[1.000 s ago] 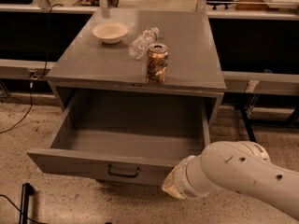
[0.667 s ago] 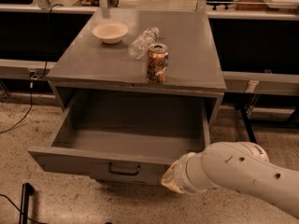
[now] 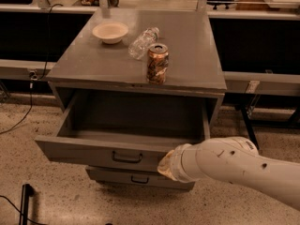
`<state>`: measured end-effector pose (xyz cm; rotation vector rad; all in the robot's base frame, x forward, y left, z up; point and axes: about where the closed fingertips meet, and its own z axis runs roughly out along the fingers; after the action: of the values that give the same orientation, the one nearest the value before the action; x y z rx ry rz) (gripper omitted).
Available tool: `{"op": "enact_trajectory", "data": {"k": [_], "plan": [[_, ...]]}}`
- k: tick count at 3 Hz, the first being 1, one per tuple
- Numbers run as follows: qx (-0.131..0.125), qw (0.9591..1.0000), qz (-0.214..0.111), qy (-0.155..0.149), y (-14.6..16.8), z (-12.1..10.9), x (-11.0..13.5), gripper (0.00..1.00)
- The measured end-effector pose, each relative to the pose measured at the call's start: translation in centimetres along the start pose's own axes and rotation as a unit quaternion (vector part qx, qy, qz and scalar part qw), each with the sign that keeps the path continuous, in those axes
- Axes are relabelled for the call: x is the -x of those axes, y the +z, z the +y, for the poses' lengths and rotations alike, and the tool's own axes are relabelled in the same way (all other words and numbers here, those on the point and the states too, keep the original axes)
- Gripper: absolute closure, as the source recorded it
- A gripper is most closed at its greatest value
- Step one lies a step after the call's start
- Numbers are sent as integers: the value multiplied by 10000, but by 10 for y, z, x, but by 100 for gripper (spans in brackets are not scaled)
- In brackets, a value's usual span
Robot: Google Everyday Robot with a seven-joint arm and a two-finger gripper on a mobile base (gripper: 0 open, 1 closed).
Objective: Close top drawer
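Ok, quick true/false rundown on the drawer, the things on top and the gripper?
The top drawer is shut. False: it is pulled out.
The can stands upright near the front edge of the cabinet top. True.
The bottle stands upright. False: it lies on its side.
The bowl is inside the drawer. False: it sits on the cabinet top.
The gripper is at the drawer front's right end. True.

On grey metal tabletop (image 3: 197, 55): round white bowl (image 3: 110, 32) back-left, clear plastic bottle (image 3: 143, 42) lying centre, brown can (image 3: 157, 63), perhaps dented, by front edge; gripper (image 3: 165, 166) below front-right corner.
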<state>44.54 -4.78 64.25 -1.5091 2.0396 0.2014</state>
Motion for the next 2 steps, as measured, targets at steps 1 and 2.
{"op": "enact_trajectory", "data": {"k": [1, 2], "plan": [[-169, 9997, -129, -122, 21, -28, 4, 100], [-212, 9991, -221, -277, 38, -55, 1, 100]]}}
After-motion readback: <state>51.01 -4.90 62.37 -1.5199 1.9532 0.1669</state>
